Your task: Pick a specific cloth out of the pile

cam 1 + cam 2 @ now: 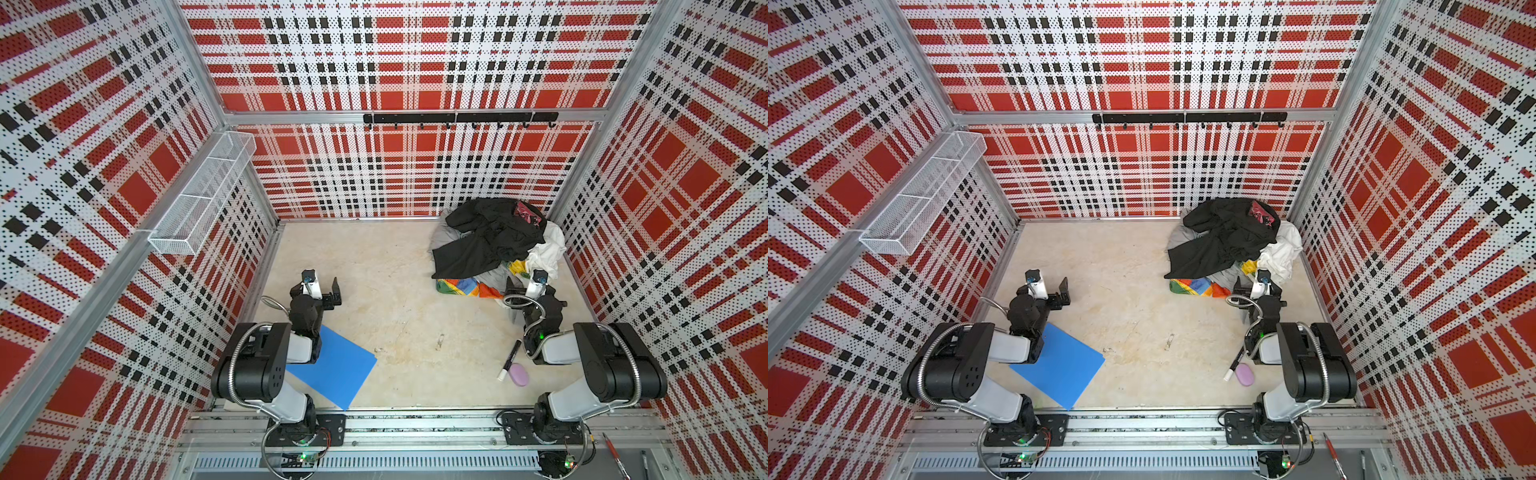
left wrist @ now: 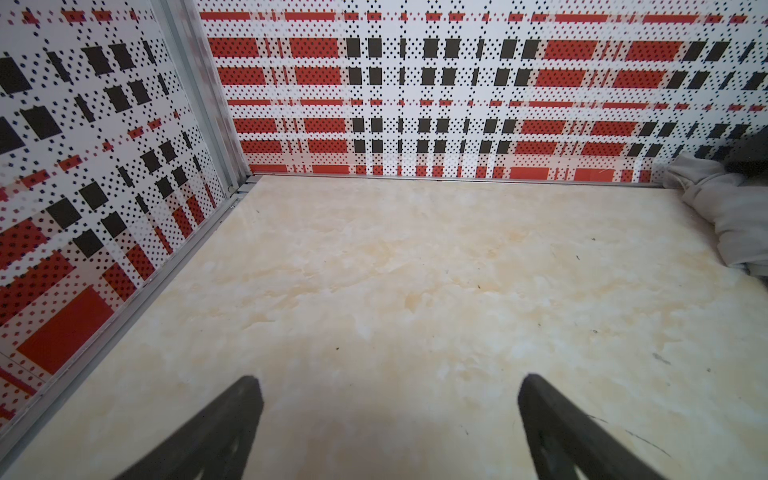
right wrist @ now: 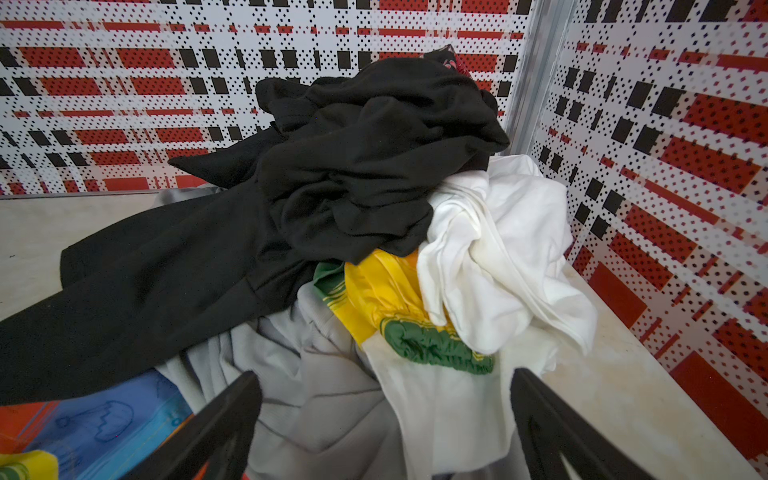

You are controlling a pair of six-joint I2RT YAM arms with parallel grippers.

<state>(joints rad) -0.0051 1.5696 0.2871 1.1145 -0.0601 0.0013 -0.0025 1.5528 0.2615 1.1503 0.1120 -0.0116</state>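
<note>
Cloth [image 3: 99, 419] looks thin, soft, slippery — light. Left gripper [image 2: 388, 376] and right gripper [image 3: 384, 376] gape empty; the cloth's blue patch lies just outside the right jaws — best pinched there.

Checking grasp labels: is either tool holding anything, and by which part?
Nothing is held. The left tool is open over the table; the right tool is open at the pile, gripping nothing.

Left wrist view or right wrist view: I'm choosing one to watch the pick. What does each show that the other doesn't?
Only left wrist: the open left gripper, the far left corner. Only right wrist: the open right gripper at the pile, black garment, white garment, the cloth's blue patch. Both: grey garment, table, plaid walls.
</note>
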